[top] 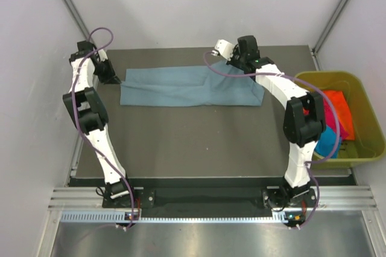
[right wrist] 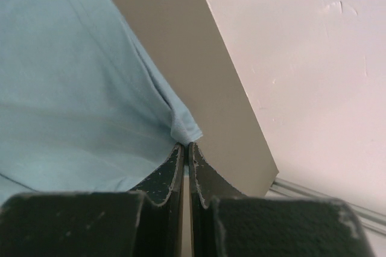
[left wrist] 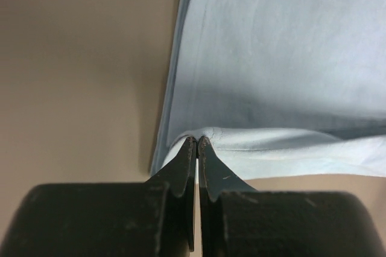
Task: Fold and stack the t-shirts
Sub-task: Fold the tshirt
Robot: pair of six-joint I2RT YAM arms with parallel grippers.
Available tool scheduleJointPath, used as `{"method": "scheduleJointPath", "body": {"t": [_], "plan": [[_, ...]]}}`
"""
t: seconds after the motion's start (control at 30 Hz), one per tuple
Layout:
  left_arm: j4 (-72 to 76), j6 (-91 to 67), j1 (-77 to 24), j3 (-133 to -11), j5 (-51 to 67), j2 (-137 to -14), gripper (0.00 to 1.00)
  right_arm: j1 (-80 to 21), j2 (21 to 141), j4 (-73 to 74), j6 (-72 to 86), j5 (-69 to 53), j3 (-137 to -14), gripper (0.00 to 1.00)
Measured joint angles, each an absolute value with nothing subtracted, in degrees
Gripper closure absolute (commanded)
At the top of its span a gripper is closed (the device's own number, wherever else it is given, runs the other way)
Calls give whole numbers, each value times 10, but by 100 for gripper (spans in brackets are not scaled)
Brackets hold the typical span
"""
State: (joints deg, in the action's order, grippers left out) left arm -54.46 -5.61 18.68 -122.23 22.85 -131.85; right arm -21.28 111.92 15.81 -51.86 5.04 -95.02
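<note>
The grey-blue t-shirt (top: 187, 86) lies folded into a long strip across the far part of the table. My left gripper (top: 114, 78) is shut on its left end; in the left wrist view the fingertips (left wrist: 197, 140) pinch a fold of the grey-blue cloth (left wrist: 277, 58). My right gripper (top: 241, 59) is shut on the right end; in the right wrist view the tips (right wrist: 184, 146) pinch a corner of the cloth (right wrist: 66, 88). Orange (top: 338, 109), magenta (top: 325, 118) and turquoise (top: 326, 142) t-shirts lie bunched in the bin.
A yellow-green bin (top: 365, 106) stands off the table's right side. The dark table mat (top: 199, 142) stretches toward the arm bases. White walls close in on the left, back and right; the table's far right edge (right wrist: 241, 130) is near my right gripper.
</note>
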Motion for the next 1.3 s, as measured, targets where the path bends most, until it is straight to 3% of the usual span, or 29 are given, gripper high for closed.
{"method": "scheduleJointPath", "body": {"t": [0.2,0.3,0.33,0.4,0.47,0.57,0.77,0.93,1.1,1.3], "plan": [[-536,-56,176,-1243,214,-1345,100,-194,1175,158,-519,61,-1017,100],[-531,-54,169,-1248,204,-1357,85,-193,1198,158,-519,62,-1040,98],[-528,-53,166,-1248,200,-1362,67,-193,1207,156,-519,63,-1045,80],[-523,-51,161,-1248,187,-1368,57,-194,1223,146,-517,72,-1050,55],[-521,-54,156,-1248,176,-1369,41,-194,1239,134,-515,93,-1051,49],[-515,-55,153,-1249,167,-1368,32,-194,1253,129,-506,113,-1050,44],[-506,-63,167,-1218,171,-1314,30,-195,1209,132,-458,131,-1016,39],[-500,-63,181,-1157,178,-1229,30,-193,1127,172,-357,110,-982,27],[-498,-65,181,-1083,187,-1200,30,-173,1060,212,-195,-8,-933,26],[-506,-65,178,-1055,177,-1229,30,-109,1090,228,2,-157,-876,27]]}}
